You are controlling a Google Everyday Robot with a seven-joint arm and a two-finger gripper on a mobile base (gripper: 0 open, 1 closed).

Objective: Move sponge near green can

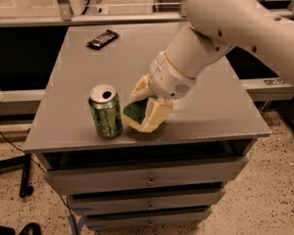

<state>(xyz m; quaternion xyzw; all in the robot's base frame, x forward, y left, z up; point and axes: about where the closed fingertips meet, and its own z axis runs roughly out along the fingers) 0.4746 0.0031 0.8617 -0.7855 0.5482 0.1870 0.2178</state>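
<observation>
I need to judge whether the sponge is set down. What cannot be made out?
Camera view: whether the green-topped yellow foam sponge touches the grey table; the claw, opening around it beside the green aluminium can, covers its underside.
Camera view: the print on the dark flat wrapper at the far left; too small.
Camera view: the white arm's base; cut by the right edge.
</observation>
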